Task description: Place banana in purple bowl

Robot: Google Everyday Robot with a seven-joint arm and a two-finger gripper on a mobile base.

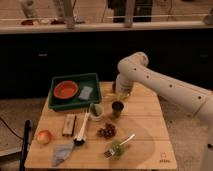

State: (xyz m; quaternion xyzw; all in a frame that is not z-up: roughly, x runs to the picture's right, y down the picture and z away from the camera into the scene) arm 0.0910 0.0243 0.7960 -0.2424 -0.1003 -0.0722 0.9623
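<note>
My gripper (122,94) hangs from the white arm over the back middle of the wooden table, just behind the small metal cup (117,108). A dark rounded edge at the gripper's left looks like the purple bowl (114,86); the wrist hides most of it. A small yellow patch beside the gripper may be the banana (108,95); I cannot tell whether it is held or lying down.
A green tray (56,103) at the back left holds an orange bowl (66,90) and a grey sponge (86,92). On the table are a small white bowl (95,110), a brush (81,129), a wooden block (69,124), grapes (107,131), a silver fork (119,146) on something green, an apple (44,136) and a blue cloth (62,152).
</note>
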